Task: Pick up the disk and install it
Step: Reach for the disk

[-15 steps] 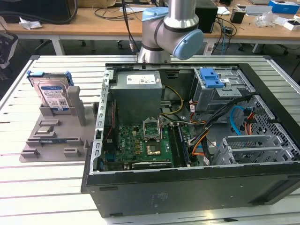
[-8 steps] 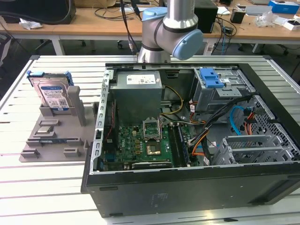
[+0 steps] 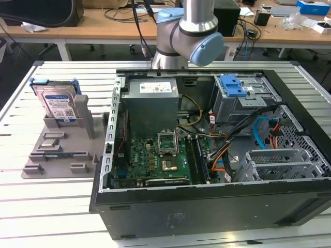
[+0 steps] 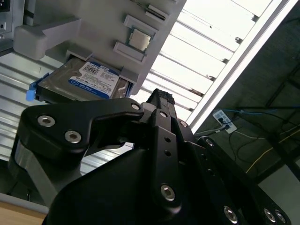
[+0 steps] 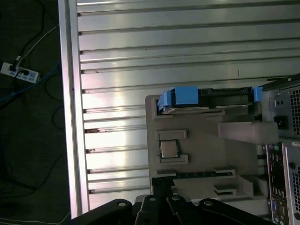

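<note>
The slatted table (image 3: 57, 206) carries everything. Its left half, in the exterior view, is largely taken up by the holder and part of the case, so that side gives little room for moving. The open case (image 3: 207, 212) takes up the exterior view's right half, and its raised walls and left rim stand close beside the holder (image 3: 59, 150). The arm (image 3: 199, 31) rises at the far side, behind the case.

The grey holder sits near the table's left edge. An upright post on it stands between the disk and the case wall. The disk (image 3: 58, 103) leans in the holder's far slot, label facing out, with blue rails on both sides; the second wrist view shows the disk (image 4: 91, 79) seated there untouched.

The gripper (image 4: 160, 99) hangs over the table beside the holder, apart from the disk and carrying nothing. It is closed.

I see three likely risks. A grasp on the soft blue rails rather than the metal body could let the disk twist or slip. A lift that is not in line with the slot could drag the holder, which looks loose on the slats. A swing toward the case could clip its left rim, and the loose cables (image 3: 238, 139) crowd the way to the bays at the far right.

A small chip (image 5: 168, 149) rests in a holder pocket and could be knocked.
</note>
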Controlling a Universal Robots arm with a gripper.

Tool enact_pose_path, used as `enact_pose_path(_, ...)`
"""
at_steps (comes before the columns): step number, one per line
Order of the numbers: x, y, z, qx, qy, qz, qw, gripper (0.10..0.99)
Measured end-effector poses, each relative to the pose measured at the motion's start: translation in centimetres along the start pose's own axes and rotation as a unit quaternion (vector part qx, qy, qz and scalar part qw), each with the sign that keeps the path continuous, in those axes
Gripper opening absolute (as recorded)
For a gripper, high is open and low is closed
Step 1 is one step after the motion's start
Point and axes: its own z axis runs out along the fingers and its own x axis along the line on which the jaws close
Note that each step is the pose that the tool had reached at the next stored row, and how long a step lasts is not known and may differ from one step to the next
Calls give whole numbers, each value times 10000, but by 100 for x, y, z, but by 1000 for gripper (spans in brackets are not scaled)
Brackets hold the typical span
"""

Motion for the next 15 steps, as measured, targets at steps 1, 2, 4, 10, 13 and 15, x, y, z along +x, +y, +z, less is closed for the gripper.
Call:
enact_pose_path(1, 16, -1, 0, 0, 0, 0, 10000, 106)
enact_pose_path(2, 27, -2, 0, 0, 0, 0, 10000, 106)
enact_pose_path(4, 50, -4, -1, 0, 0, 0, 10000, 106)
enact_pose_path(10, 158, -12, -3, 0, 0, 0, 10000, 106)
enact_pose_path(13, 208, -16, -4, 0, 0, 0, 10000, 106)
enact_pose_path(15, 243, -18, -5, 0, 0, 0, 10000, 106)
